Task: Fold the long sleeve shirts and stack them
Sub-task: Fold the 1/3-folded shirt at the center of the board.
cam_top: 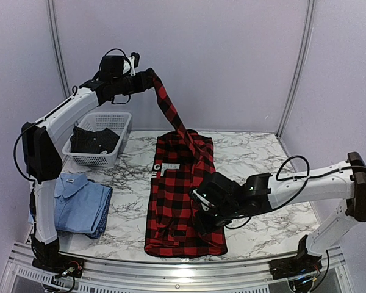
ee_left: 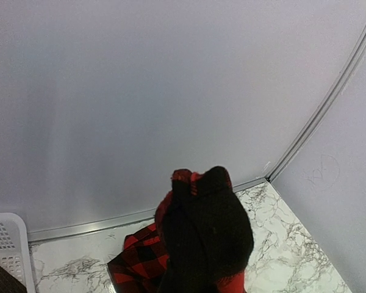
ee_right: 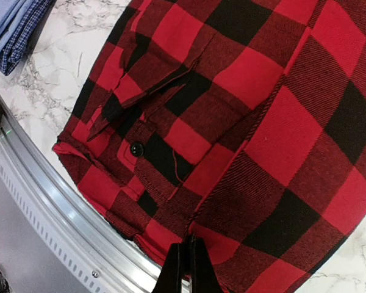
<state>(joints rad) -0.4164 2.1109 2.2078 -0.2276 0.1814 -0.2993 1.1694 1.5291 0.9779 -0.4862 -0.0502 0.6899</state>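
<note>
Flannel shirt (cam_top: pixel 177 207) sleeve hangs from left fingers (cam_top: pixel 143 80).

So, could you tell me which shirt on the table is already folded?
The plain light blue collared shirt at front left; the red-and-black checked flannel shirt lies spread out, one sleeve held up by the left hand.

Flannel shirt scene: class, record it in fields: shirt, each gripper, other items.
flannel: flat on table, one sleeve up in the air
left gripper: shut on the sleeve, held high
right gripper: shut, tips on flannel near its hem
blue shirt: folded, left of flannel
basket: back left, dark cloth inside
</note>
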